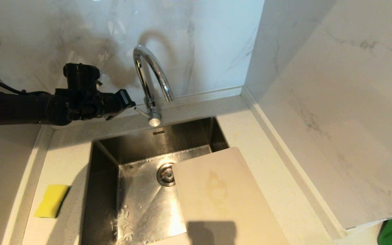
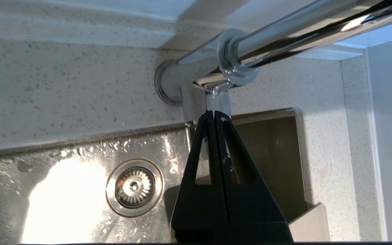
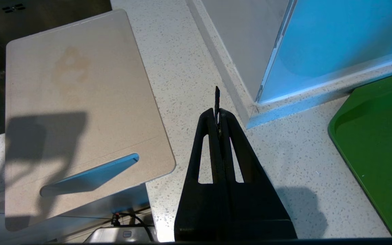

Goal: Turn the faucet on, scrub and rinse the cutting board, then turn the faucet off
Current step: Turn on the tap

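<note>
Board (image 1: 223, 194) beige, faintly orange-stained.

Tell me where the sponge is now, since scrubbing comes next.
In the head view the yellow sponge lies on the counter left of the sink, apart from its rim, on the side opposite the cutting board.

light: bright | glare: sink (image 2: 63, 204) floor | shadows: soft | focus: sharp

Left hand (image 2: 214, 114) closed (right hand (image 3: 217, 114) too).
</note>
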